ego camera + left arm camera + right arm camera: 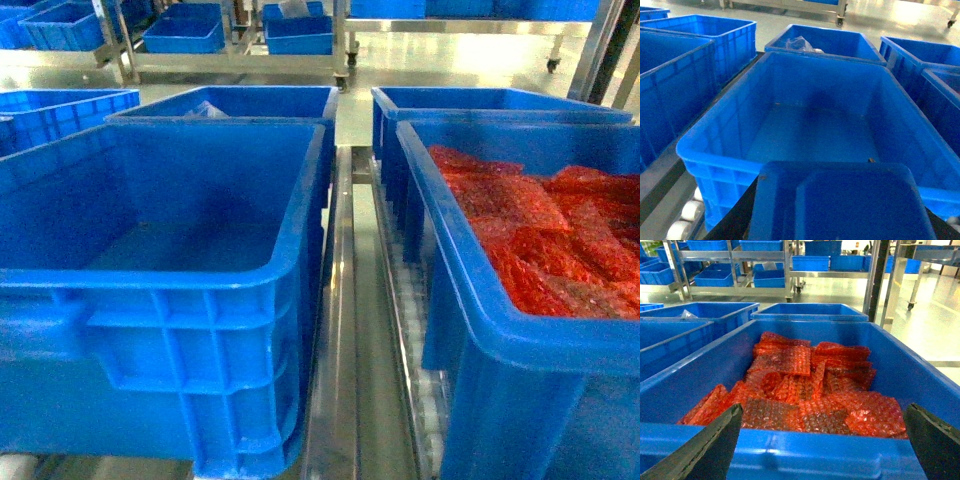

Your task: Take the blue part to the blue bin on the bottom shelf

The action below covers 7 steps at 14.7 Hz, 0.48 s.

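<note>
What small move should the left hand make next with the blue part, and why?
Probably move the left hand a little forward, then open it. In the left wrist view the blue part sits at the near rim of the blue bin, not yet clearly over its bare floor. A release here might catch the rim.

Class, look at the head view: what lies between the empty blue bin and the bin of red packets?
Between the blue bin and the packet bin, the head view shows metal rails and white rollers.
</note>
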### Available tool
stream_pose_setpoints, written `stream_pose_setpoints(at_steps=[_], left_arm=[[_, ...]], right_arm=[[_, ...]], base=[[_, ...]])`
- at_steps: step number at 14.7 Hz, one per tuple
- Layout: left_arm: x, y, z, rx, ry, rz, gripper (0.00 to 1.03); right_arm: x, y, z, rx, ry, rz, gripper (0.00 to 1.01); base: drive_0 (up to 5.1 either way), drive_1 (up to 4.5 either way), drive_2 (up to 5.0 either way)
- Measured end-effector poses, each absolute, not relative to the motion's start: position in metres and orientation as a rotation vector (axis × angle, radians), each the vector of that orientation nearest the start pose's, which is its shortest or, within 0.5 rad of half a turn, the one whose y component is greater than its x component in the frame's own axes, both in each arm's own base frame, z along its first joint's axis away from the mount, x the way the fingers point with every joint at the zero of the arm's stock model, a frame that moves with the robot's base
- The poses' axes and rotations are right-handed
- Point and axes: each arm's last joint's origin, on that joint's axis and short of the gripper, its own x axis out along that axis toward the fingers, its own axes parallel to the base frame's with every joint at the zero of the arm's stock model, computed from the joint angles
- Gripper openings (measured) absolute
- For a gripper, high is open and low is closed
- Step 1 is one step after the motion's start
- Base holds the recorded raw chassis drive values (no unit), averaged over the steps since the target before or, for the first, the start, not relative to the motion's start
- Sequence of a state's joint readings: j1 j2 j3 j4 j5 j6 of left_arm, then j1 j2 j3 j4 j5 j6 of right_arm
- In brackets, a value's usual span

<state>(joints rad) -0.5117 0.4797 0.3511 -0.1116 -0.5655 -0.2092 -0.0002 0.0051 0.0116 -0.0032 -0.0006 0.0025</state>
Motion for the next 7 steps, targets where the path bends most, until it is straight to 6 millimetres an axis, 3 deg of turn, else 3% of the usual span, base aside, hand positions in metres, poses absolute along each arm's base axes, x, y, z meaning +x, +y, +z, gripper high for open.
stream_pose_setpoints(at_steps=[7], left_arm=[[0.1175, -0.0482, 0.2314, -0.085, 0.200, 0.074, 0.43]], right_arm=[[0.0973, 0.0000, 0.1666, 0.002, -0.002, 0.000, 0.98]], base=[[0.0, 3.36, -3.3]])
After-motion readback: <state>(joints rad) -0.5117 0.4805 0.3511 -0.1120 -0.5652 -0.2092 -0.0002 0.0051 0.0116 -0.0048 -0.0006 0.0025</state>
